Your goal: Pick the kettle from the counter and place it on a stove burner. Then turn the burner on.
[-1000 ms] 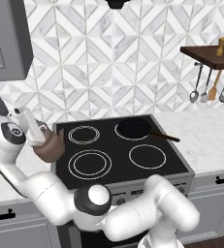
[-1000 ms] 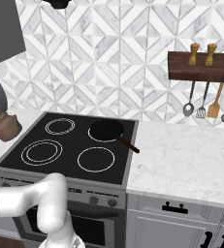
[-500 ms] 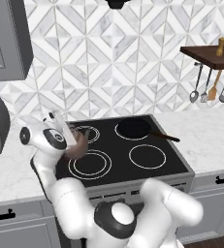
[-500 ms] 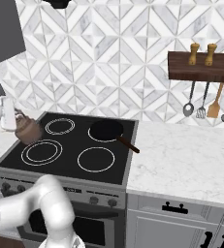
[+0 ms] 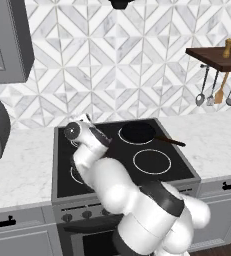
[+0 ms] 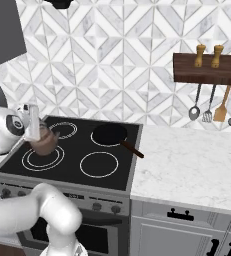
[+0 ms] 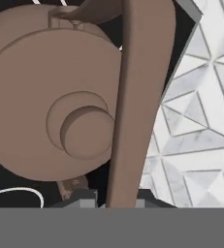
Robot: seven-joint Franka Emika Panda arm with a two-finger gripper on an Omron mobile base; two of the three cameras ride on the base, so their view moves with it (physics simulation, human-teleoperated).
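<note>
The gripper [image 6: 38, 131] is clenched on the thin arched handle of the kettle [image 6: 45, 142] and holds it in the air above the near left stove burner [image 6: 43, 158], the largest circle of the black cooktop [image 6: 107, 172]. In the hand view the kettle's round knobbed lid is very close. The black frying pan [image 6: 112, 135] sits on the far right circle, well apart from the kettle.

I'm looking at rendered home kitchen. Black glass cooktop [image 6: 82, 150] sitting in white-grey marbled counter [image 6: 187, 165], oven front below. Grey cabinet fronts [image 6: 187, 235] with black handles. Geometric tile backsplash [image 6: 112, 65] running behind. Wooden shelf [image 6: 207, 68] carrying two shakers, utensils [image 6: 214, 107] hanging under it. Black frying pan [image 6: 111, 135] resting on stove.
</note>
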